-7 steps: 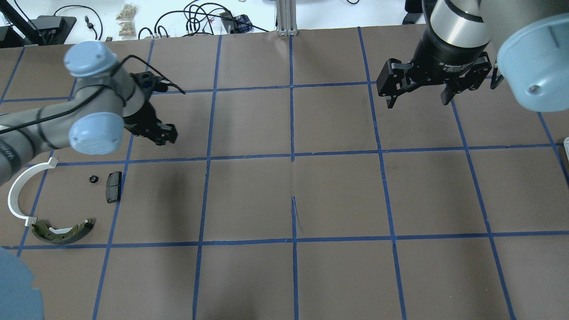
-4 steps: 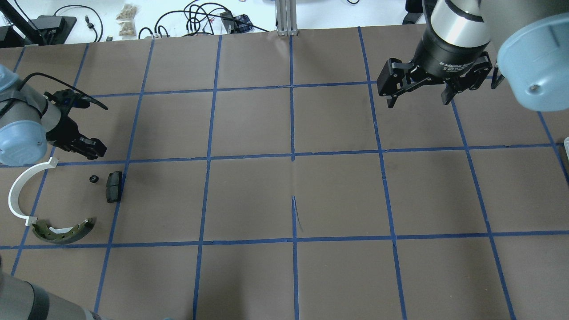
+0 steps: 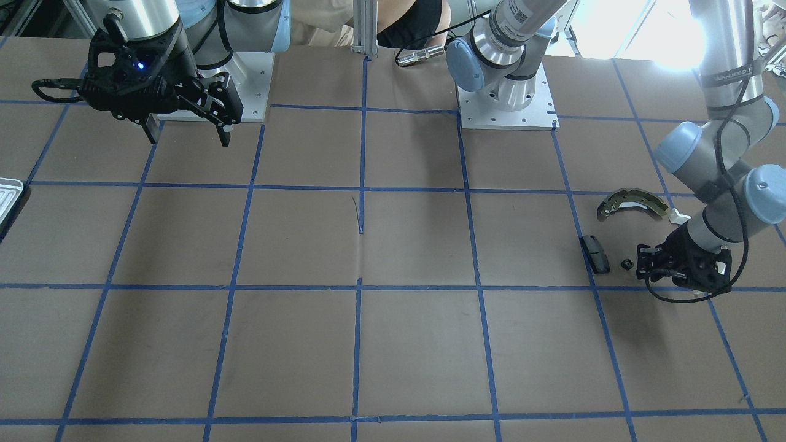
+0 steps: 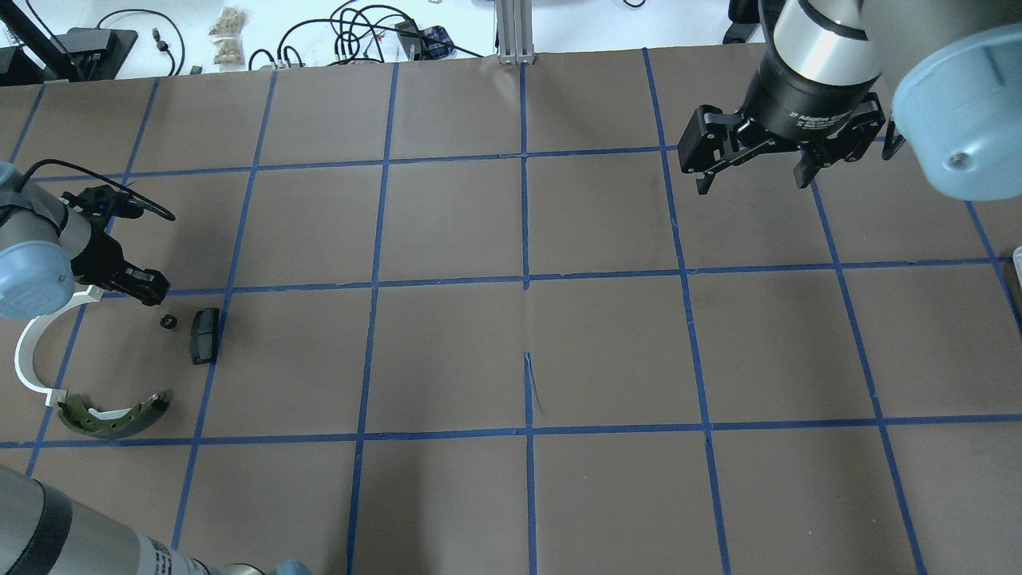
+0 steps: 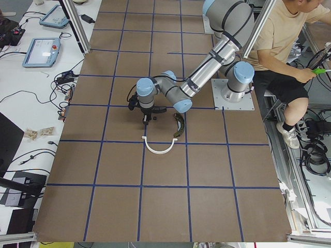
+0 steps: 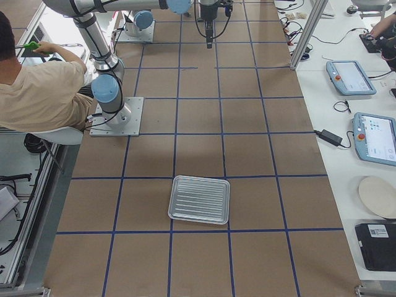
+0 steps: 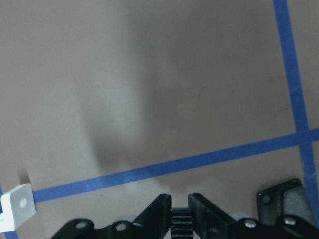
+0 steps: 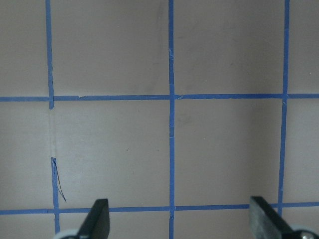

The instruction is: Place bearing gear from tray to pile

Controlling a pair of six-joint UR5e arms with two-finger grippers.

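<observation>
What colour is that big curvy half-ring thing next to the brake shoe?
White. The plastic arc shows best in the overhead exterior view.

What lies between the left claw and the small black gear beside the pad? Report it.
Nothing visible. The left claw hangs close by the gear, with only bare brown paper between them. The black pad lies on the gear's other side, outside that gap.

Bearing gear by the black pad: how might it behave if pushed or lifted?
The bearing gear looks small and round, so it probably feels light and might roll or skid. It appears rigid; the black pad beside it may stop it.
</observation>
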